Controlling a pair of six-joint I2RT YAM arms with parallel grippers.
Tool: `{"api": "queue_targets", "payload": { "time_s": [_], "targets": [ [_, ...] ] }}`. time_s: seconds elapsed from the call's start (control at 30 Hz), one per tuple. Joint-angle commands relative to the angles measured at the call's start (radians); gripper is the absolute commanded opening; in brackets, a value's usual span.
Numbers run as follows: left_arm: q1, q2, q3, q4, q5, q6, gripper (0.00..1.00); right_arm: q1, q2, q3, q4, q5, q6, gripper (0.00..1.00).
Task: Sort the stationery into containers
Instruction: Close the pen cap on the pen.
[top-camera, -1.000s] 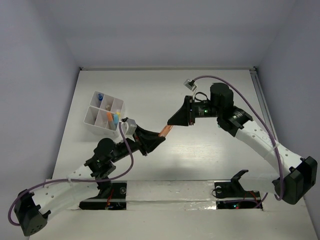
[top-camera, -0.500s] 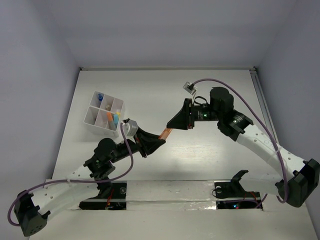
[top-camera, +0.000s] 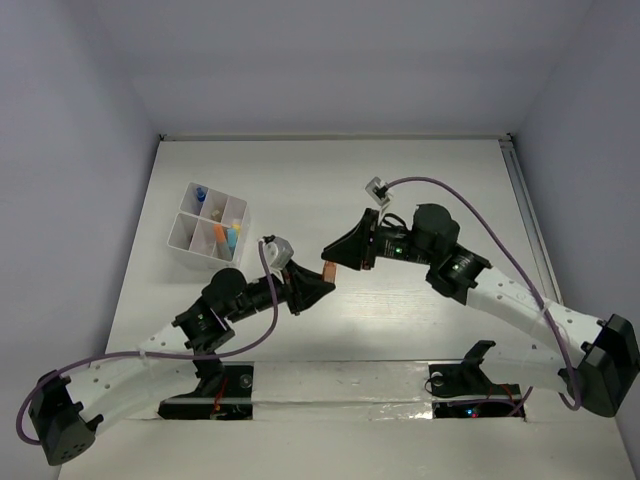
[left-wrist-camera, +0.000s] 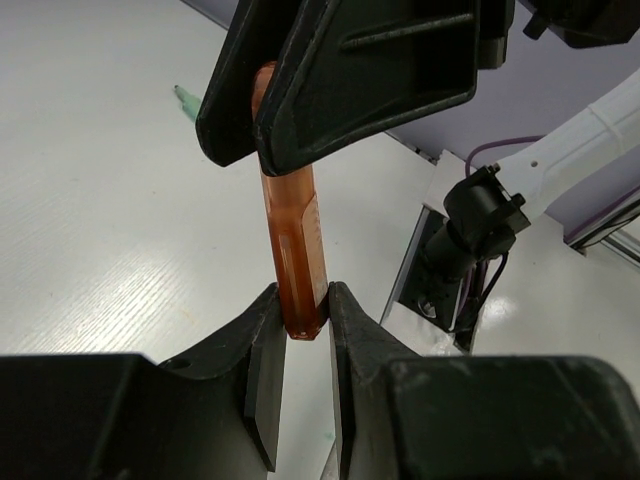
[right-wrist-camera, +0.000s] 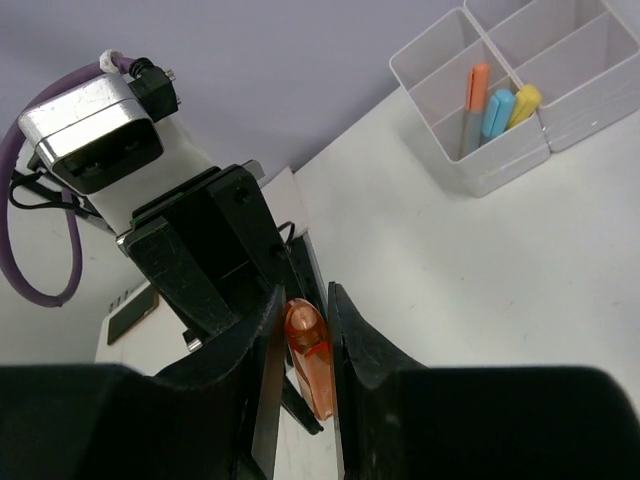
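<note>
Since the desk carries the white box at its left, this reads as a mid-air pass leftward. Left hand clamped on one end of the orange marker, right hand clamped on the other. Marker held off the desk, between them. Advice: right lets go only once left's grip is sure, then backs straight off along the marker.

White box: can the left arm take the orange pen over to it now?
Probably not yet. The left gripper is shut on one end of the orange pen, but the right gripper clamps the other end. Once that opens, the way to the white box looks free.
</note>
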Motion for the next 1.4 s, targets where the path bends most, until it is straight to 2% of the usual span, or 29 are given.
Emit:
{"api": "queue_targets", "payload": {
  "time_s": [0.0,0.17,0.53,0.83,1.0,1.07,1.2,1.37],
  "targets": [
    [0.011,-0.033,0.187,0.394,-0.136,0.057,0.0,0.085,0.036,-0.13,-0.129,-0.065,0.058,0.0],
    [0.011,-0.025,0.223,0.405,-0.151,0.067,0.0,0.105,0.038,-0.227,-0.025,-0.028,0.089,0.0],
    [0.011,0.05,0.43,0.35,-0.168,0.091,0.0,0.16,0.093,-0.42,0.231,0.001,0.176,0.0],
    [0.02,0.018,0.456,0.289,-0.254,0.102,0.0,0.171,0.027,-0.511,0.264,0.036,0.214,0.0],
    [0.02,0.082,0.47,0.255,-0.232,0.058,0.0,0.171,0.061,-0.471,0.261,0.018,0.205,0.0],
    [0.02,0.091,0.471,0.243,-0.273,0.062,0.0,0.191,0.068,-0.446,0.217,0.019,0.193,0.0],
    [0.069,0.082,0.503,0.224,-0.28,0.068,0.0,0.191,0.084,-0.448,0.135,0.025,0.175,0.0],
    [0.123,0.07,0.508,0.207,-0.223,0.032,0.0,0.2,0.108,-0.529,0.19,0.03,0.221,0.0]
  ]
}}
